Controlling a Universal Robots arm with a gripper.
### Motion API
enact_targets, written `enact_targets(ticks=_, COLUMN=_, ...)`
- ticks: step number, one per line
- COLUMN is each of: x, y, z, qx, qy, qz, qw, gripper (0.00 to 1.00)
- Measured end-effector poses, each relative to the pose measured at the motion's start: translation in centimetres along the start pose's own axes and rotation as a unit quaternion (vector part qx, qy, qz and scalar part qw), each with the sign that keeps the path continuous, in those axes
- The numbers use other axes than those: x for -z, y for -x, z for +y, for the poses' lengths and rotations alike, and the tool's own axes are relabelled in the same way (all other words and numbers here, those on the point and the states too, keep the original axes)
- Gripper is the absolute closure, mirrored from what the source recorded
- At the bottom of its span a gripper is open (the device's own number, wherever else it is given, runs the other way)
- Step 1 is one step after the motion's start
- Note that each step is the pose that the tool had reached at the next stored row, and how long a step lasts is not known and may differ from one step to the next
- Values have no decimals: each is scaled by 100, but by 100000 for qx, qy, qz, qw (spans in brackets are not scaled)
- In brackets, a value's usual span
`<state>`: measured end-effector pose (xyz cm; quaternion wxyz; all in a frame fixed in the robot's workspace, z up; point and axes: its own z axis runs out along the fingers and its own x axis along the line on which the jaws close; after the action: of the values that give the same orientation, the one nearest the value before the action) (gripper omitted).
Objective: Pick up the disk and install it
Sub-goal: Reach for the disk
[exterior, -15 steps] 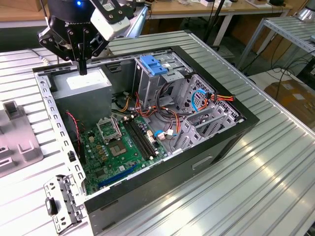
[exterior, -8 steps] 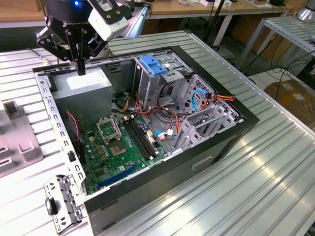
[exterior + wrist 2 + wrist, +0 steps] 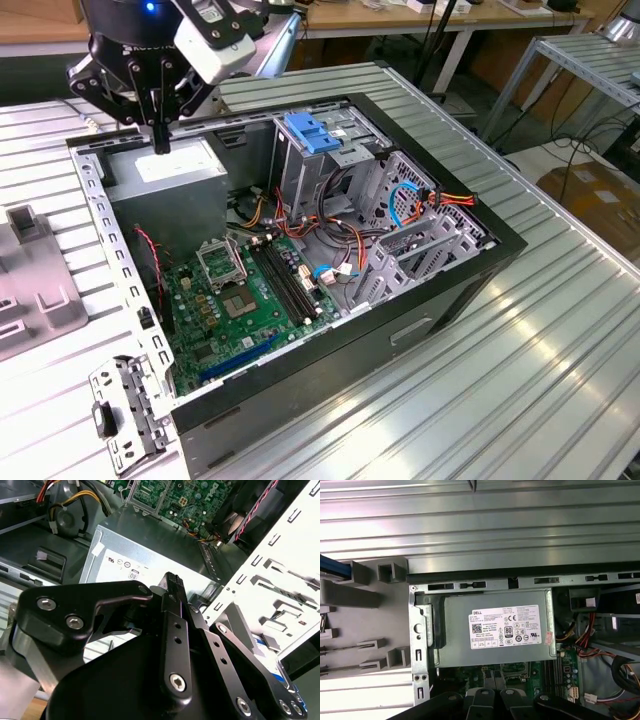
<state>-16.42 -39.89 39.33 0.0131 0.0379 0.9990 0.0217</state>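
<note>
In the exterior view the end effector (image 3: 160, 138) hangs over the grey power supply (image 3: 165, 168) in a back corner of the open computer case (image 3: 430, 300), clenched on nothing. A grey fixture (image 3: 35, 290) sits on the ribbed worktop (image 3: 480, 400) just past the case's perforated flange (image 3: 112, 250), toward the exterior view's left. In the first wrist view the power supply's white sticker (image 3: 505, 626) lies squarely in front of the camera. A blue edge that I take for a rail of the disk (image 3: 334, 566) rests in that fixture, outside the case and well apart from the end effector. In the second wrist view the fingertips (image 3: 172, 582) stand just above the power supply's top, near the flange. The step in hand looks like the reach for the disk, barely begun. Doing it well means clearing the flange before crossing, spreading the fingers ahead of any descent, and squaring them to the disk's long sides so both rails are gripped evenly.
</note>
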Motion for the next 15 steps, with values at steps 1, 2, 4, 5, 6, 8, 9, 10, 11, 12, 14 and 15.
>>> enact_targets(ticks=1, x=0, y=-8, z=-1, qx=-1, qy=5, qz=-1, qw=100000, gripper=89)
enact_targets(ticks=2, x=0, y=-12, z=-1, qx=0, qy=5, qz=-2, qw=100000, gripper=89)
enact_targets(ticks=4, x=1, y=-21, z=-1, qx=-1, qy=1, qz=2, qw=100000, gripper=89)
enact_targets(ticks=5, x=1, y=-25, z=-2, qx=-3, qy=2, qz=2, qw=100000, gripper=89)
enact_targets(ticks=6, x=1, y=-30, z=-2, qx=-2, qy=-1, qz=1, qw=100000, gripper=89)
enact_targets(ticks=8, x=1, y=-40, z=-3, qx=-2, qy=0, qz=2, qw=100000, gripper=89)
enact_targets(ticks=9, x=1, y=-46, z=-3, qx=-1, qy=1, qz=1, qw=100000, gripper=89)
enact_targets(ticks=10, x=1, y=-53, z=-4, qx=-1, qy=1, qz=-1, qw=100000, gripper=89)
enact_targets(ticks=11, x=2, y=-58, z=-4, qx=0, qy=1, qz=1, qw=100000, gripper=89)
enact_targets(ticks=12, x=2, y=-62, z=-5, qx=-2, qy=2, qz=0, qw=100000, gripper=89)
enact_targets(ticks=14, x=2, y=-72, z=-5, qx=-1, qy=0, qz=2, qw=100000, gripper=89)
enact_targets(ticks=15, x=2, y=-76, z=-6, qx=0, qy=2, qz=2, qw=100000, gripper=89)
